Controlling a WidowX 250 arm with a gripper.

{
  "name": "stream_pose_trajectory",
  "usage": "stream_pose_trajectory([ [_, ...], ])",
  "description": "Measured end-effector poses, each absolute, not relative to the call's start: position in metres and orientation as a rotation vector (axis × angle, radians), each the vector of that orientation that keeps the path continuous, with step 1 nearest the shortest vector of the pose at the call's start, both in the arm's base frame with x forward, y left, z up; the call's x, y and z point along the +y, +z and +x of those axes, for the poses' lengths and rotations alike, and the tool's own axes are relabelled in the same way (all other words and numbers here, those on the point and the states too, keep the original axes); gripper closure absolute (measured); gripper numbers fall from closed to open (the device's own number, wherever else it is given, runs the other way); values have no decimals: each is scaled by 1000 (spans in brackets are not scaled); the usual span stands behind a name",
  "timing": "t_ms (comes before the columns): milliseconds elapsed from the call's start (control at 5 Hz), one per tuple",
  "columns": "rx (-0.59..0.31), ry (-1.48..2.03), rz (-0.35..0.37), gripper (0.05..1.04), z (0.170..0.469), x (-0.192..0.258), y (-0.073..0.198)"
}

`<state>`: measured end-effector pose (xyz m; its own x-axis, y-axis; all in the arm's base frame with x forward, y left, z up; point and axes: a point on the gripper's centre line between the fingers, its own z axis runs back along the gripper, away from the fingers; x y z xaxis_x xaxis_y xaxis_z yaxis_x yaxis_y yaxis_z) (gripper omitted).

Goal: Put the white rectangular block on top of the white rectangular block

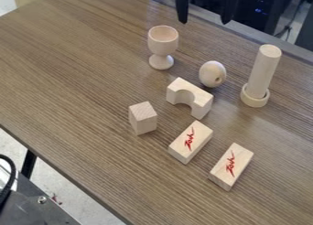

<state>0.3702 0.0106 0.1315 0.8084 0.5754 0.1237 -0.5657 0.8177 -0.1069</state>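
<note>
1. A brown wood-grain table [79, 64] is stretching across the view, its left corner and long edge standing out against a pale floor.
2. At the top edge, the black two-finger gripper [205, 20] is hanging over the table's far side, its fingers parting widely and holding nothing.
3. Nearest it, a pale wooden goblet [163, 40] and a pale wooden ball with a small hole [211, 74] are standing on the table; a tall pale wooden cylinder [265, 68] is rising from a round ring base [254, 98] to their right.
4. Farther out, a pale wooden arch block [196, 97] and a small pale wooden upright block [143, 118] are resting mid-table.
5. Farthest out, two whitish wooden rectangular blocks with red markings, one nearer the arch [180, 147] and one at lower right [222, 172], are lying near each other but apart.
6. Nothing is being stacked yet: grasping one block, lifting it and setting it on the other are all remaining. Which should go on top, I cannot tell.
7. Both blocks are lying flat, marked faces pointing up, long axes running roughly parallel from upper right to lower left.
</note>
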Motion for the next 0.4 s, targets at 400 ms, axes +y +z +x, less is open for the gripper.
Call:
stream_pose_trajectory([
  [400, -95, 528, -24, 84, 354, -1, 123],
])
